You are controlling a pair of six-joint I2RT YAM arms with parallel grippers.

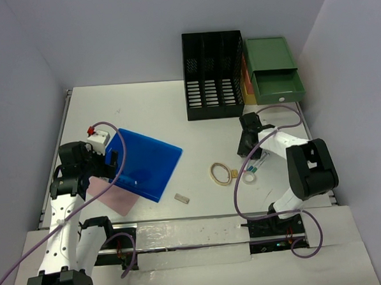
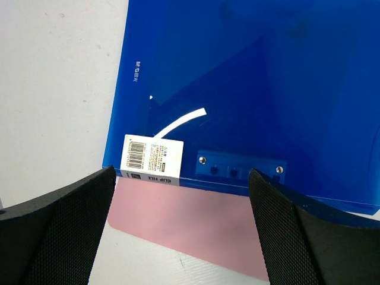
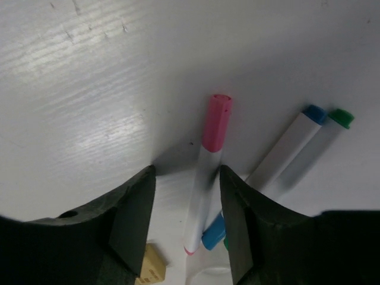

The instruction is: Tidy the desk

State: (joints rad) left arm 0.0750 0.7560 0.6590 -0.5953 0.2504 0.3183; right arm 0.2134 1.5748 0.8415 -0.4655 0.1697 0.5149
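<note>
The desk [image 1: 144, 106] spans the view ahead of both arm bases. A blue clip file [image 1: 147, 161] lies at its left, overlapping a pink sheet [image 1: 113, 196]. Left gripper [image 2: 181, 177]: jaws wide apart over the file's edge. Right gripper [image 3: 187, 172]: jaws apart, straddling a pink-capped marker [image 3: 215, 124].

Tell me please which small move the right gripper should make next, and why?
Probably close the right gripper on the pink-capped marker: it lies on the desk between the open jaws, while the blue-capped marker and green-capped marker sit just outside them.
</note>
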